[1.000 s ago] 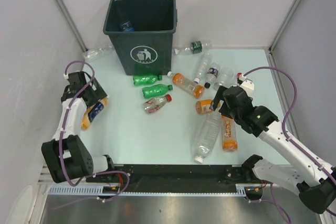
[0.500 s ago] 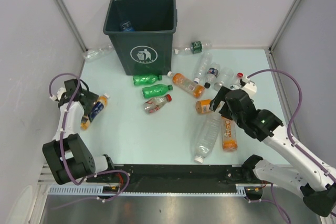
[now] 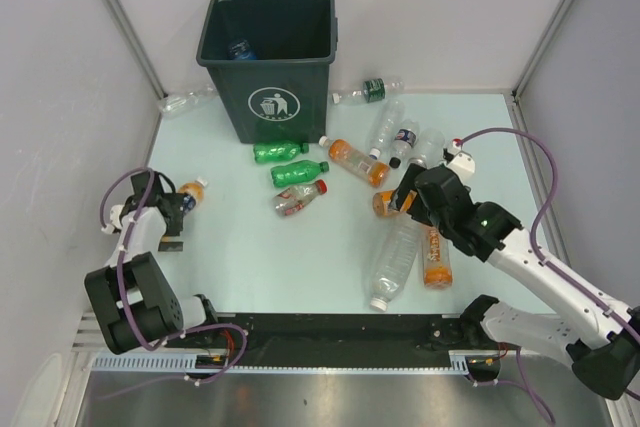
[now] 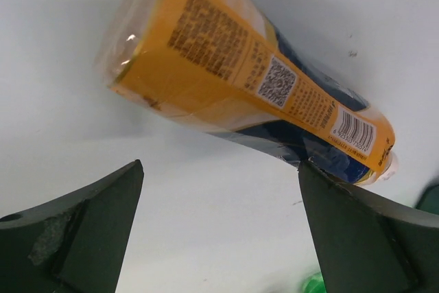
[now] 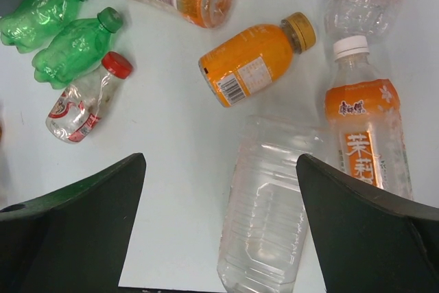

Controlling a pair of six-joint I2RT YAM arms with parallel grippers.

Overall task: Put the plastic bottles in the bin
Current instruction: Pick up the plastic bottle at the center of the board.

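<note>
Left wrist: left gripper (image 4: 219,169) gapes empty, orange bottle (image 4: 226,80) at twelve o'clock, probably its next pickup; right gripper (image 5: 221,162) likewise unclenched.

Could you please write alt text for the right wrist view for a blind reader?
The open right claw hangs over a pale table where a large clear bottle lies just below, a small orange bottle beyond it, and two green bottles and a red-capped bottle at left.
</note>
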